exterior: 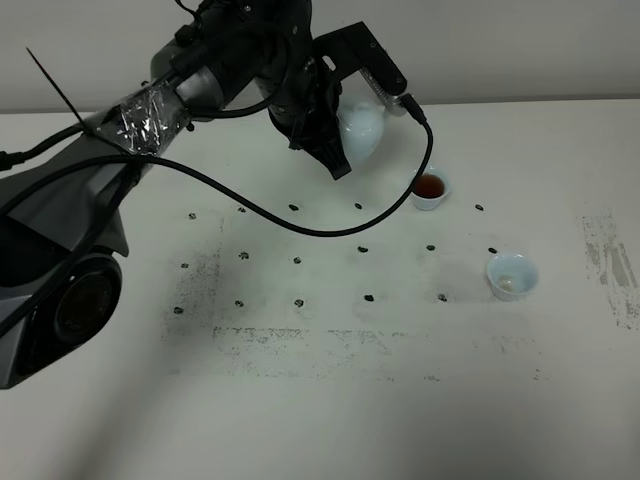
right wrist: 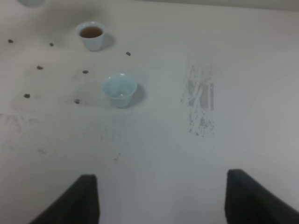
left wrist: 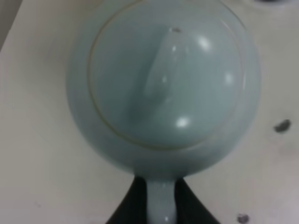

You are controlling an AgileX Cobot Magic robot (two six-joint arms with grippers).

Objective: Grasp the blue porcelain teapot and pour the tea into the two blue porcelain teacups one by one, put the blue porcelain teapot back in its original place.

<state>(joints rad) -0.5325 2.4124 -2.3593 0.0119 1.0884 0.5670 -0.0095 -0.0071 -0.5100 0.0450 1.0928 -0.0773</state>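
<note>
White speckled table (exterior: 300, 420); left gripper (left wrist: 161, 198) clamped on the teapot (left wrist: 163, 79) handle, near the tea-filled teacup (exterior: 430, 188), second teacup (exterior: 512, 275) apart; right gripper (right wrist: 161, 200) gapes wide, holding nothing

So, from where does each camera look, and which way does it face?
Exterior high: mounted high, facing down on the white table; the left arm holds the teapot, with the tea-filled cup and the other cup to its right.
Left wrist: on the left arm, looking at the teapot's lid; the left hand is closed on its handle.
Right wrist: on the right arm, facing across the table toward both cups; the open right hand shows.
Shared: exterior and right wrist both show both cups; exterior and left wrist, the teapot.
</note>
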